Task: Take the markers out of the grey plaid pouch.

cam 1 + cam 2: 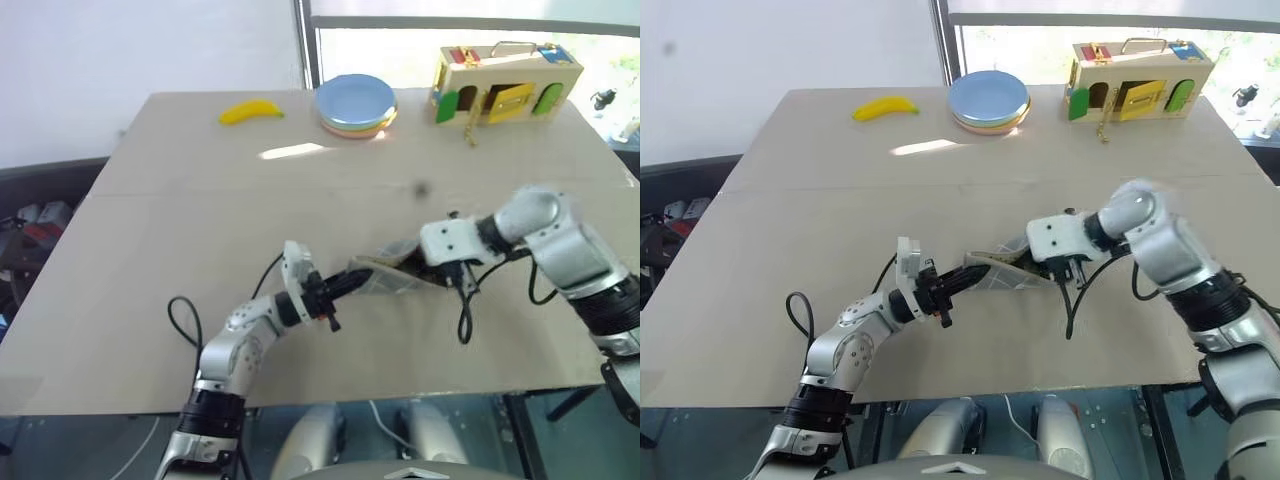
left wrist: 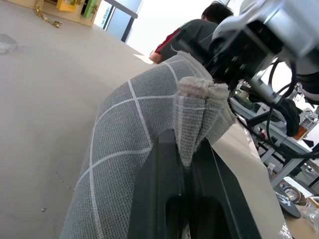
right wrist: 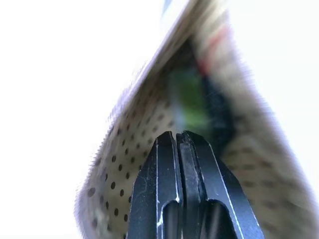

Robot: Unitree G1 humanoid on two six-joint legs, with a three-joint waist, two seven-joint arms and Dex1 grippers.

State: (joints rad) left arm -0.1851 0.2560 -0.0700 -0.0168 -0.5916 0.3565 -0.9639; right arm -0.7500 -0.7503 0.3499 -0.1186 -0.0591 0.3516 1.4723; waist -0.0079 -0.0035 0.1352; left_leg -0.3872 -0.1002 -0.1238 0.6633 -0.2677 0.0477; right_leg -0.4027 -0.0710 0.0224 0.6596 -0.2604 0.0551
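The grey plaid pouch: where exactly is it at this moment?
In the head views, the grey plaid pouch is near the table's middle, stretched between the left gripper, shut on one end, and the right gripper.

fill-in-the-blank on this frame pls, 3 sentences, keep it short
1. The left gripper is shut on a fold of the grey plaid ____.
2. The yellow banana lies on the table beside a stack of round ____.
3. Through the pouch mouth, the right wrist view shows something ____ in colour beside a dark shape.

Missing words: pouch; plates; green
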